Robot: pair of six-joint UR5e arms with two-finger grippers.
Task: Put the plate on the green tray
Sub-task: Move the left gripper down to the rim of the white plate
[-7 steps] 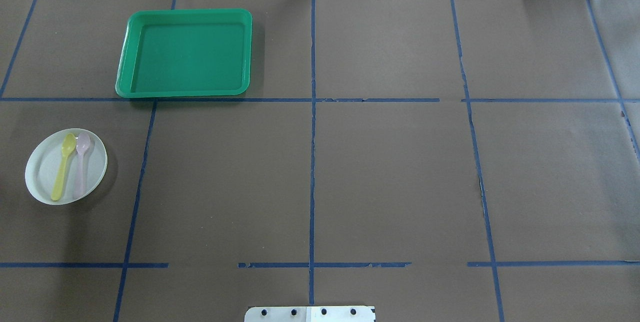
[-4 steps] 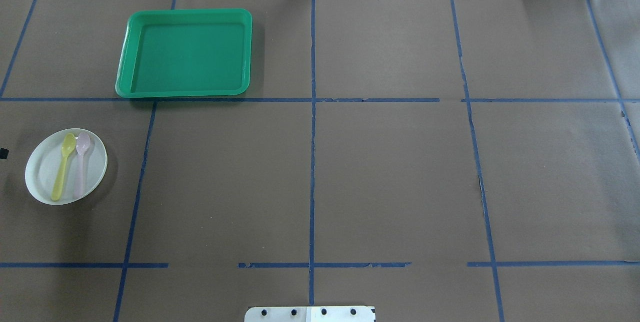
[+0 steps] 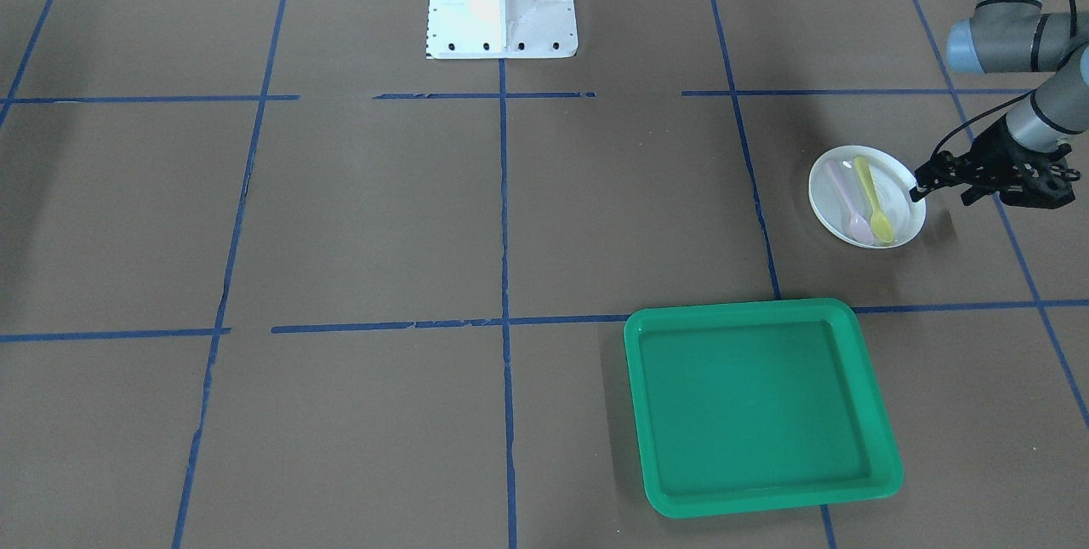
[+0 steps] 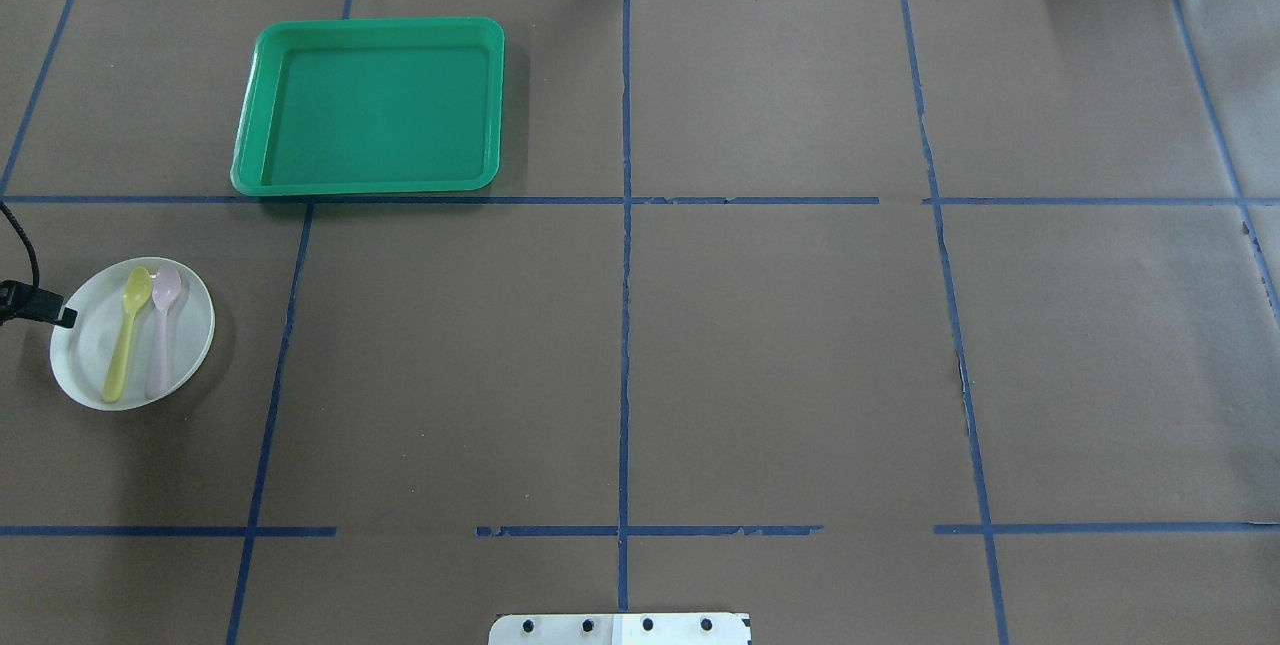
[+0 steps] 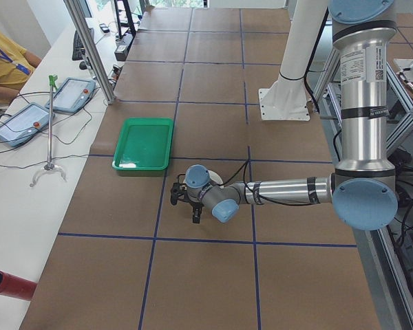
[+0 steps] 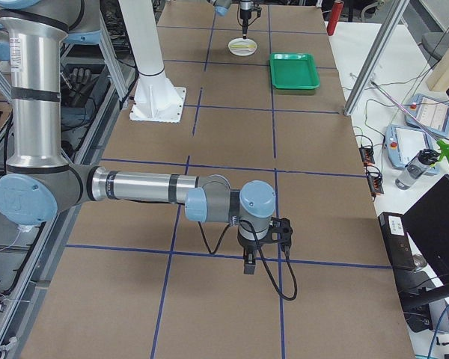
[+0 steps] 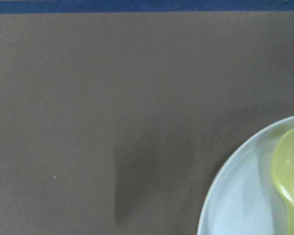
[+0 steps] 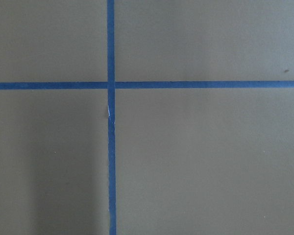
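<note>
1. The plate [image 3: 823,202] is parked on the table [image 3: 340,217], well apart from the green tray [image 3: 632,396].
2. Its outer rim is reached by the left gripper [image 3: 920,189], the nearer one; its fingers are spread wide.

plate [image 7: 245,196] cropped, right gripper [image 6: 248,266] too small

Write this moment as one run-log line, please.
left gripper: beside plate rim, fingers open; plate: on table, carrying yellow spoon, pink spoon; green tray: empty, apart; right gripper: far from plate
</note>
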